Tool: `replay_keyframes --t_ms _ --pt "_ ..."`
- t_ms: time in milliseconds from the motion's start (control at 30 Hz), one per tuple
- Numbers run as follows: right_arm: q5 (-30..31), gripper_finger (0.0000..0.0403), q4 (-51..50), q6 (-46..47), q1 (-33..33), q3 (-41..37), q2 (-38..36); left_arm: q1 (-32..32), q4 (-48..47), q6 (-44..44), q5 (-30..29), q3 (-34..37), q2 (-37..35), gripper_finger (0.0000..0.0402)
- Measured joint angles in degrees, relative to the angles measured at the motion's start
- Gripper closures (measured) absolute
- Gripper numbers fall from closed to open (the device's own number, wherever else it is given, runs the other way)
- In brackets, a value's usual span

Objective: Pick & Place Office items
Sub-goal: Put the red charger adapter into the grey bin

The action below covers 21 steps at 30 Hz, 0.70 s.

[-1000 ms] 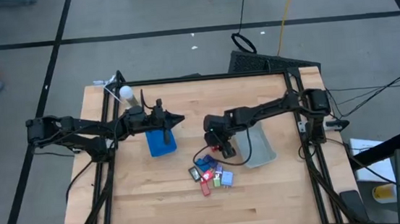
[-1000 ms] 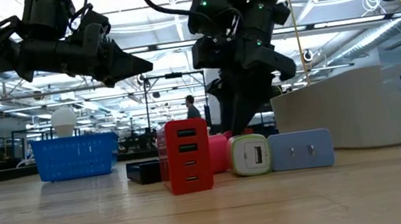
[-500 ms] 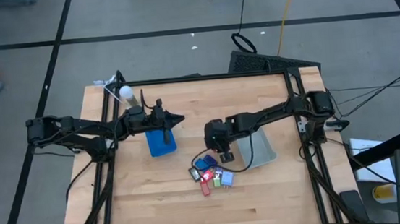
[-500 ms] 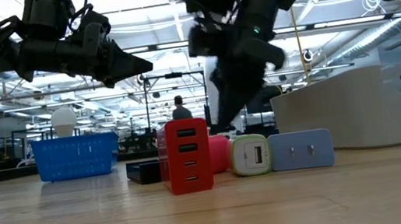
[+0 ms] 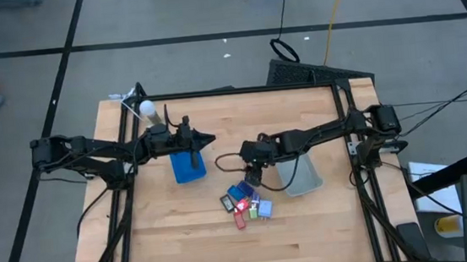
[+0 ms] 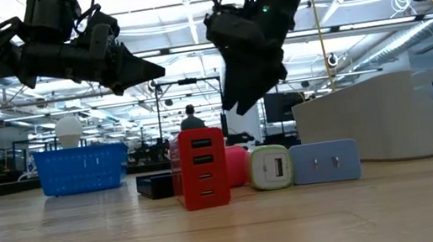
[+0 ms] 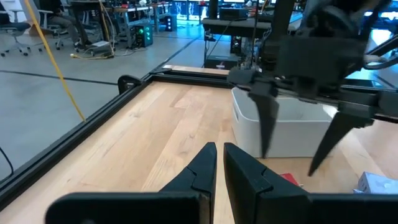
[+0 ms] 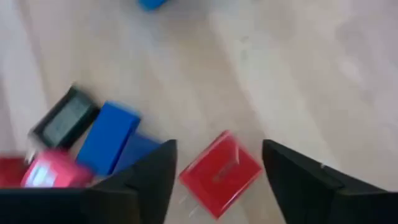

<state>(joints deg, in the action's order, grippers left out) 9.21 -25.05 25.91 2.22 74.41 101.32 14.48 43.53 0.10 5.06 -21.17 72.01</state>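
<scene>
Right wrist view: right end effector (image 8: pixel 214 186) spread wide, empty, above red charger block (image 8: pixel 219 173); left end effector (image 7: pixel 219 163) clenched, empty

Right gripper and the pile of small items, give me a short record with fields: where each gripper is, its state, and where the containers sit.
right gripper: open, empty, above the pile of office items
left gripper: shut, empty, raised beside the blue tray
item between right fingers' view: red block, lying on the table
white bin: right of the pile
</scene>
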Motion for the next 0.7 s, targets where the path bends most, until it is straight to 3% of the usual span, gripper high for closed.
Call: replay_keyframes --t_ms 233,700 --pt "4.4 0.0101 1.4 11.1 -1.0 0.1 2.7 0.1 0.1 1.1 0.0 0.0 0.0 0.0371" --pt "1.1 0.0107 0.0 17.7 -1.4 0.0 7.7 1.5 1.3 4.0 0.0 0.0 0.0 0.0371"
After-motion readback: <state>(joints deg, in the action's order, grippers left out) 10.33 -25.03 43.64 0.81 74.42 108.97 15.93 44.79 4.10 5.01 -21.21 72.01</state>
